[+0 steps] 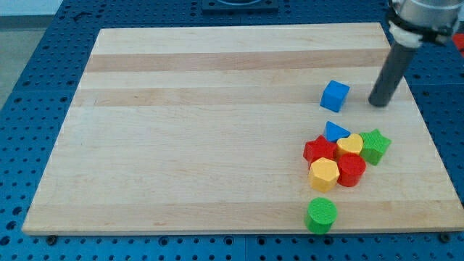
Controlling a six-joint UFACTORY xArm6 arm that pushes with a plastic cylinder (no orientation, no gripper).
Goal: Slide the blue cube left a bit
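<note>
Our end effector is just the rod, so there's nothing on it to open, close or grip with; it's got nothing in hold, and my tip (378, 104) is resting down at the worktop (217, 130) near the view's right edge.

Going left to right from there: everything left of the blue cube out to the far edge is bare wood, no blocks in the way. Then comes the blue cube (335, 96), which sits just to the left of my tip and a hair toward the view's top, close by but with a visible gap, so not touching. That's the relation we care about: cube lies left of the tip, and left is also where it has to go. So we reckon a straight leftward sweep would catch its right face, maybe after nudging the tip up a touch to hit it centred, otherwise it could twist.

Below and left of my tip there's the cluster: red star (319, 150), yellow hexagon (323, 174), blue triangle (335, 131), red cylinder (351, 170), yellow heart (350, 144) and green star (375, 146) packed together, with a green cylinder (320, 215) alone further down. All well clear of the cube's path.
</note>
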